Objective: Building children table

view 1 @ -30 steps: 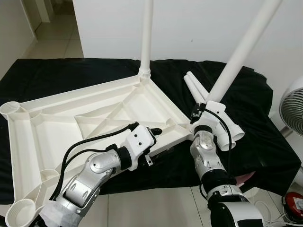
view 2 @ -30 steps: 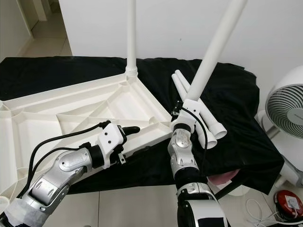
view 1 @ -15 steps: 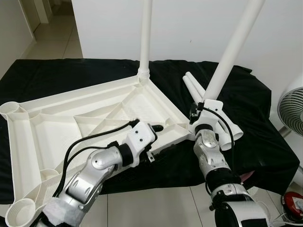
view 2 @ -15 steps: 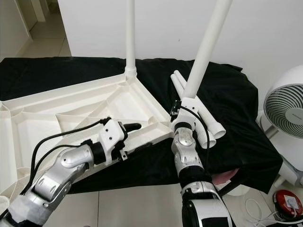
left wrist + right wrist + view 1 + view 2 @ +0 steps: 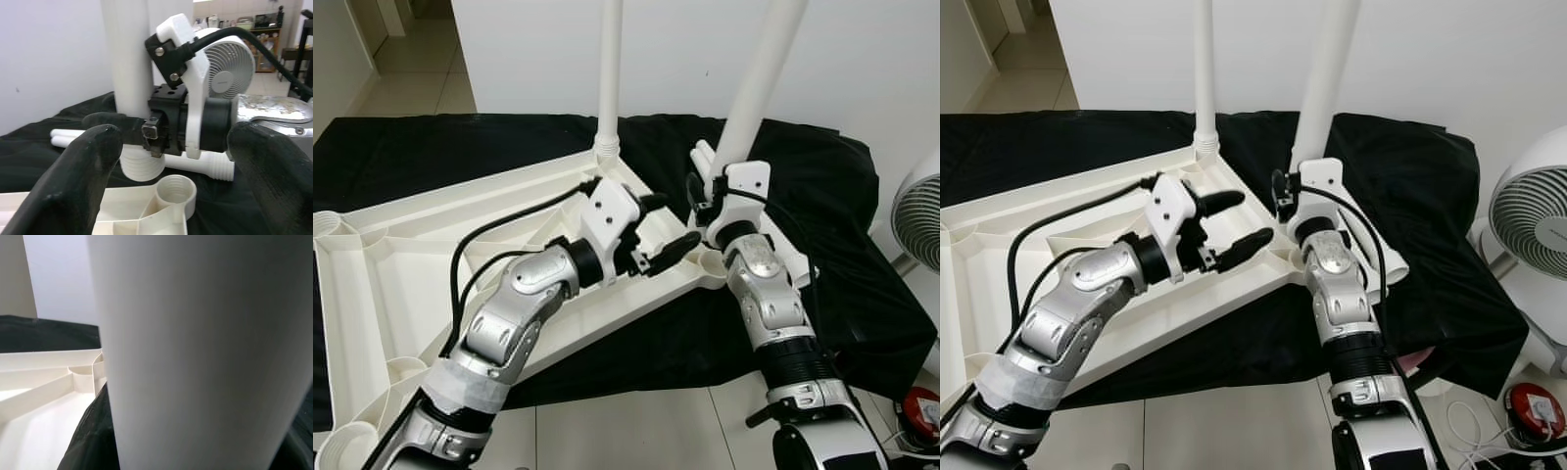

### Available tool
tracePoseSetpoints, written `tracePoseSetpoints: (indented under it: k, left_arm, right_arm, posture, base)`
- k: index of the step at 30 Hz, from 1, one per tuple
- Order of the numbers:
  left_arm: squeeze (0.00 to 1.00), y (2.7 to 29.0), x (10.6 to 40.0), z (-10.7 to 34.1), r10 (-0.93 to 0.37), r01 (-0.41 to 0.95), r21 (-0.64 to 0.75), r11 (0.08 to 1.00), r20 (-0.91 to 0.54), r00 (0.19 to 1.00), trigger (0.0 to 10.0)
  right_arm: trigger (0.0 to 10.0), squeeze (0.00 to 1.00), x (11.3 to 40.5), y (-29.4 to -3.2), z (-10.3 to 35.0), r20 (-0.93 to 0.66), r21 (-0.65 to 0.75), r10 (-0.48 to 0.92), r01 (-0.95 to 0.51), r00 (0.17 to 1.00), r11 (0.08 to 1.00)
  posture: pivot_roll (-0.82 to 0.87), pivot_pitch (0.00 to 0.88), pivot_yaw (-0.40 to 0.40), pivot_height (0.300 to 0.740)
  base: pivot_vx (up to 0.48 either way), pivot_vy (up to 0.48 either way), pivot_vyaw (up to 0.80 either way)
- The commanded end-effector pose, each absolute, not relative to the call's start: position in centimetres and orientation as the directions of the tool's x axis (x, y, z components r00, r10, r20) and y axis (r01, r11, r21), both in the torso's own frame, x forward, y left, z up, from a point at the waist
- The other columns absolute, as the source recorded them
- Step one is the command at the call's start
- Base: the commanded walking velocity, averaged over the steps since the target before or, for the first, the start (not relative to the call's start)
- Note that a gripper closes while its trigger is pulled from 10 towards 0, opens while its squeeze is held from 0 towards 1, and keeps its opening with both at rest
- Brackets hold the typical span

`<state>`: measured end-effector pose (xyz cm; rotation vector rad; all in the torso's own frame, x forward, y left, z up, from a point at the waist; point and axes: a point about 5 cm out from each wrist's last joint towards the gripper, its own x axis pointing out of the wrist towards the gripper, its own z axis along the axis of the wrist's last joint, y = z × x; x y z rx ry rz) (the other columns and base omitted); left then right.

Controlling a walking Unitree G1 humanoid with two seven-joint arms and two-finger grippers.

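A white plastic table top [image 5: 411, 255] lies upside down on a black cloth. One white leg [image 5: 607, 78] stands screwed into its far corner. My right gripper [image 5: 710, 199] is shut on a second leg [image 5: 759, 78] and holds it almost upright. That leg's threaded end [image 5: 142, 166] hangs just beside and above the empty threaded socket [image 5: 176, 193] at the near right corner. My left gripper [image 5: 668, 223] is open over the table top, and its fingers [image 5: 73, 181] point at that corner without touching the leg.
Spare white legs [image 5: 1383, 257] lie on the cloth behind my right arm. A white fan [image 5: 915, 220] stands on the floor at the right, with a red object [image 5: 920, 406] below it. Another open socket [image 5: 333, 223] sits at the table top's left corner.
My right gripper has swung the leg from a slant to near upright, over the corner socket. My left gripper has risen from the table top's edge toward that corner and now stands open.
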<state>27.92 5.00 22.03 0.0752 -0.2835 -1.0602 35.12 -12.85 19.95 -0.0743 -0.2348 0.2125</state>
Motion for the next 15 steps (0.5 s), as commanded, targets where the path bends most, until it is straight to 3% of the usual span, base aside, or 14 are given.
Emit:
tracePoseSetpoints:
  k: [1,6,7,15]
  left_arm:
    - [1.00,4.9,28.5,22.8,-0.867,0.854,0.175,0.489,0.202,0.455,10.0]
    - [1.00,4.9,29.1,24.2,-0.851,0.842,0.169,0.513,0.231,0.472,10.0]
    - [0.00,5.0,29.5,24.6,-0.844,0.840,0.154,0.521,0.244,0.479,10.0]
    - [0.00,5.3,30.6,26.4,-0.822,0.841,0.086,0.534,0.284,0.494,10.0]
  right_arm:
    - [10.0,0.00,34.8,-12.7,20.6,0.217,-0.155,0.309,-0.280,0.926,0.947]
    - [10.0,0.00,34.4,-12.6,20.8,0.187,-0.218,0.411,-0.371,0.892,0.903]
    - [10.0,0.00,34.2,-12.7,20.7,0.169,-0.250,0.455,-0.409,0.874,0.878]
    - [10.0,0.00,32.5,-12.2,19.8,0.067,-0.348,0.653,-0.595,0.755,0.724]
  posture:
    - [-0.04,0.000,-0.049,0.740]
    - [-0.04,0.000,-0.048,0.740]
    - [-0.04,0.000,-0.046,0.740]
    - [-0.04,0.000,-0.042,0.740]
  base:
    - [0.000,0.000,0.00]
    - [0.000,0.000,0.00]
    - [0.000,0.000,0.00]
    - [0.000,0.000,0.00]
